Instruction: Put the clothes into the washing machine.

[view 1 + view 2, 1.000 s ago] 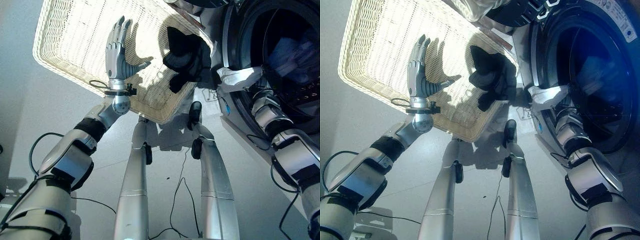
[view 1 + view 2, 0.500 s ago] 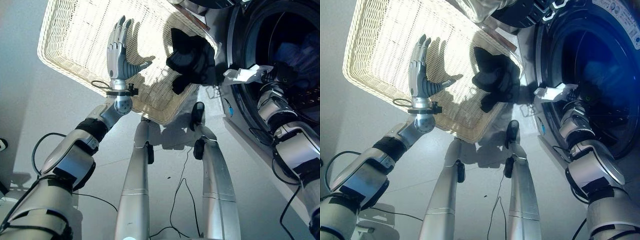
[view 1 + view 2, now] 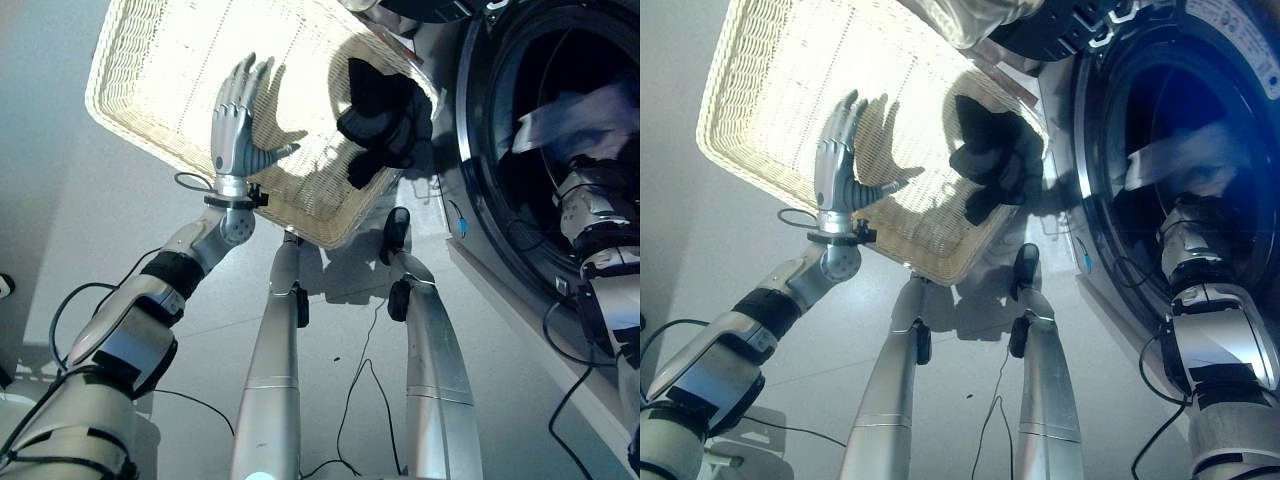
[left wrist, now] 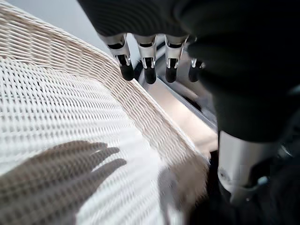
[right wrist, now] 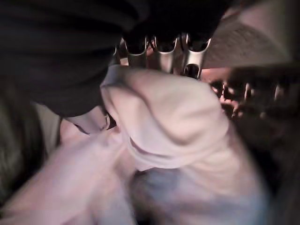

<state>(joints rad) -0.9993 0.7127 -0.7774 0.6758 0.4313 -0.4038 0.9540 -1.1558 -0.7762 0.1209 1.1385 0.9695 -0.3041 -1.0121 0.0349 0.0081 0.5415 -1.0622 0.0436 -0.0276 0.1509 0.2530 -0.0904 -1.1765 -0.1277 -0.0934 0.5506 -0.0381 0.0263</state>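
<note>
A black garment (image 3: 385, 115) lies bunched in the corner of the white wicker basket (image 3: 160, 70) nearest the washing machine (image 3: 470, 150). My left hand (image 3: 235, 125) hovers open over the basket, fingers straight, holding nothing; its fingertips (image 4: 147, 70) point along the basket rim (image 4: 117, 89). My right hand (image 3: 588, 190) reaches into the dark drum (image 3: 1180, 90), fingers curled round a white cloth (image 3: 575, 115) that spreads above it inside the opening. In the right wrist view the white cloth (image 5: 164, 112) bulges under the fingers (image 5: 159, 54).
The basket stands on the pale floor (image 3: 120, 250), left of the machine's round opening. The open door (image 3: 1060, 25) hangs at the top between basket and drum. More laundry lies dimly deep in the drum.
My right hand has carried the white cloth from the door rim up into the drum. The left hand has stayed open over the basket; the view has shifted slightly.
</note>
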